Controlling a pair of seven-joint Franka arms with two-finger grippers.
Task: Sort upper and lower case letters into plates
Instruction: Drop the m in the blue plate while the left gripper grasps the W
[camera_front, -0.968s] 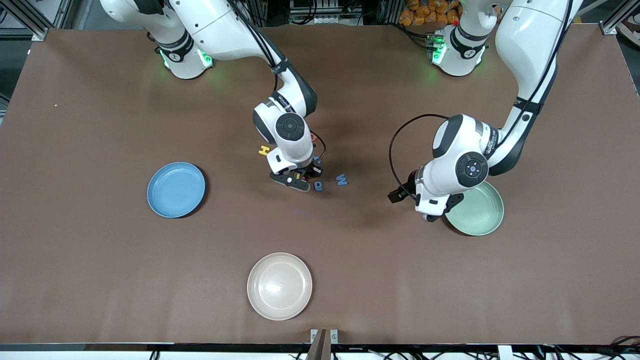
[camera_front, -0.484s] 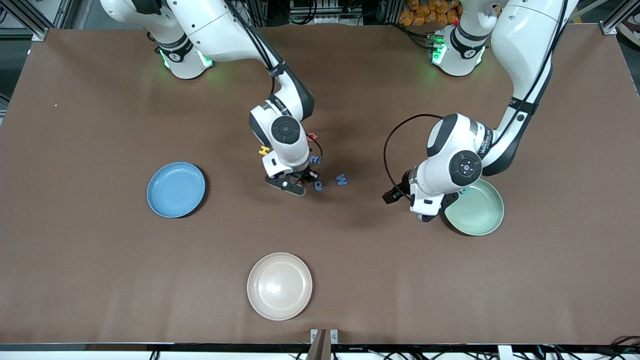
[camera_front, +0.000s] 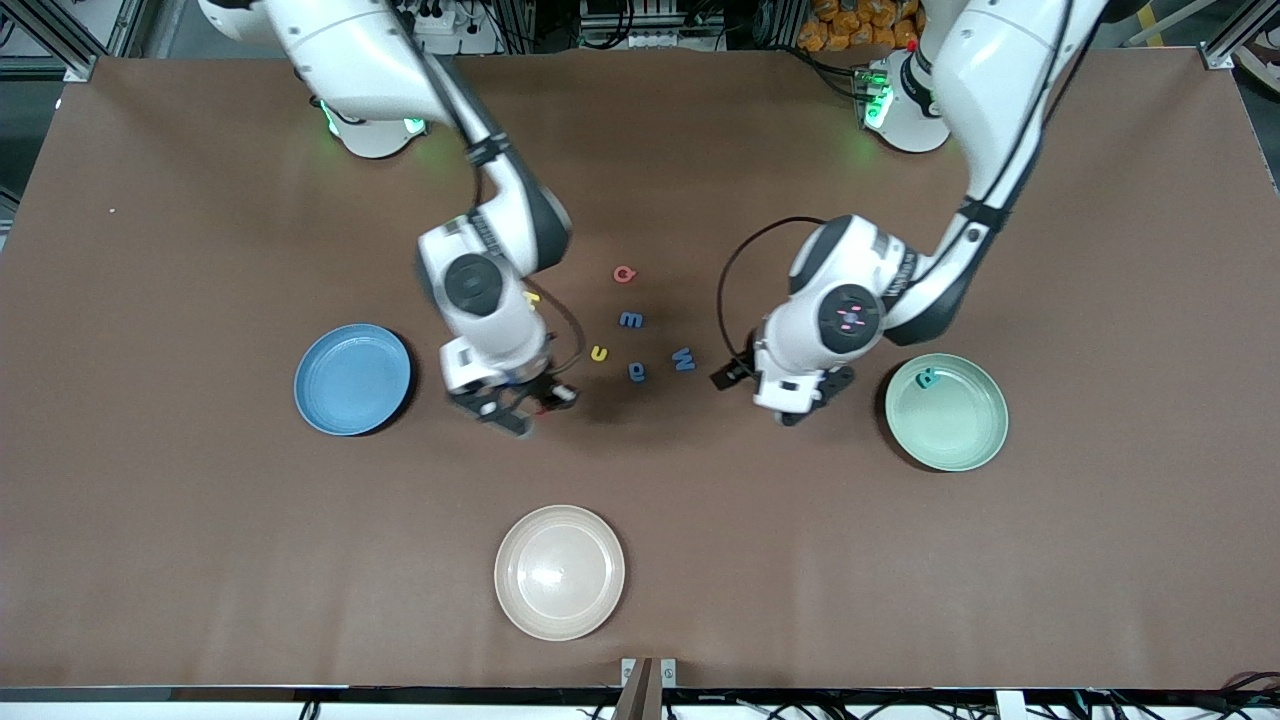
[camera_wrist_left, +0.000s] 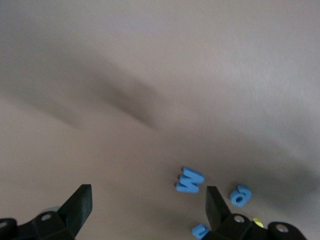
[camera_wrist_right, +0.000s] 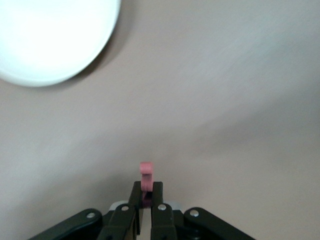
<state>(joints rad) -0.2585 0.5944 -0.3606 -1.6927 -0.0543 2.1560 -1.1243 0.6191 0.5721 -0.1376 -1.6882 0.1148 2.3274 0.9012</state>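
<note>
My right gripper (camera_front: 515, 410) hangs over bare table between the blue plate (camera_front: 352, 379) and the loose letters, shut on a small red letter (camera_wrist_right: 146, 180). The left gripper (camera_front: 797, 404) is open and empty over the table between the blue W (camera_front: 684, 359) and the mint green plate (camera_front: 946, 411), which holds a teal letter (camera_front: 928, 378). On the table lie a red letter (camera_front: 624, 273), a blue m (camera_front: 631, 319), a yellow u (camera_front: 598, 353) and a blue a (camera_front: 637, 372). A yellow letter (camera_front: 533, 297) is partly hidden by the right arm. The left wrist view has the W (camera_wrist_left: 189, 180) between its fingers (camera_wrist_left: 80, 204).
A cream-beige plate (camera_front: 559, 572) sits nearest the front camera, mid-table. It shows washed out white (camera_wrist_right: 50, 35) in the right wrist view. The brown table (camera_front: 200, 560) stretches wide around all the plates.
The right arm has carried the red letter from the letter cluster toward the blue plate. The left arm has moved off the mint plate toward the letters, uncovering a teal letter in that plate.
</note>
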